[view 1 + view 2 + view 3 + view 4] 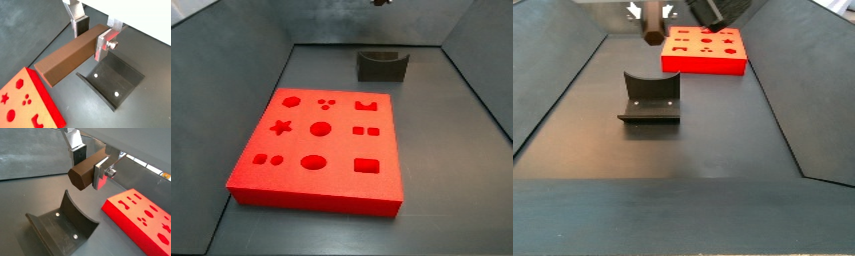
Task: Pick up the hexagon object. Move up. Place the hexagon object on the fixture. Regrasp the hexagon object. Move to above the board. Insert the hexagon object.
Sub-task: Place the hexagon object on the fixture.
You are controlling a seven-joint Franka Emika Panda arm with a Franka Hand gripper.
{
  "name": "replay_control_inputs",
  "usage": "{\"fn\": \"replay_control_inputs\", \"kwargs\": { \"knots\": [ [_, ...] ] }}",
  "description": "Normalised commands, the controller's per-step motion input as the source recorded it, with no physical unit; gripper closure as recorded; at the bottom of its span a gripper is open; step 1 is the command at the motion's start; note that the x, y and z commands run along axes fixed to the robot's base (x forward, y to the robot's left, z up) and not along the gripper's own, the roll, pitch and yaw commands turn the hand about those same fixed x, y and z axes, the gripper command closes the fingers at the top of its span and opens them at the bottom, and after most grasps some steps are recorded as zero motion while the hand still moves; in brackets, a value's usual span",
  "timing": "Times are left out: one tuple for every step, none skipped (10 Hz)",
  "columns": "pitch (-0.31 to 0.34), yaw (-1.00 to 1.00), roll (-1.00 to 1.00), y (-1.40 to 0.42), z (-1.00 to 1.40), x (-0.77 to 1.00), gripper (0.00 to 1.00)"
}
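Fingers (103, 44) clench the rod (67, 59) near one end, gripper (90, 163) high above the fixture (63, 225) so the rod can be lowered into its notch; the board (704, 50) lies beyond, upper centre in a side view

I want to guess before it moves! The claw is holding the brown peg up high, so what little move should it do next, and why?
Probably lower straight down. The gripper grips the hexagon object in the air, above the fixture, whose notch is empty; the board lies to one side.
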Motion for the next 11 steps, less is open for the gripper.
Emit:
{"fn": "replay_control_inputs", "kwargs": {
  "knots": [
    [-0.004,-0.17,-1.00,0.06,-1.00,0.13,1.00],
    [-0.009,-0.16,-1.00,0.06,-1.00,0.11,1.00],
    [-0.021,-0.17,-1.00,0.08,-1.00,0.11,1.00],
    [-0.007,-0.16,-1.00,0.08,-1.00,0.12,1.00],
    [0.007,-0.15,-1.00,0.09,-1.00,0.14,1.00],
    [0.005,-0.13,-0.82,0.09,-1.00,0.15,1.00],
    [0.003,-0.11,-0.65,0.10,-1.00,0.15,1.00],
    [0.004,-0.10,-0.54,0.10,-1.00,0.16,1.00],
    [0.014,-0.08,-0.32,0.11,-1.00,0.17,1.00],
    [0.013,-0.07,-0.21,0.10,-1.00,0.18,1.00],
    [0.014,-0.07,-0.18,0.10,-0.91,0.16,1.00]
  ]
}}
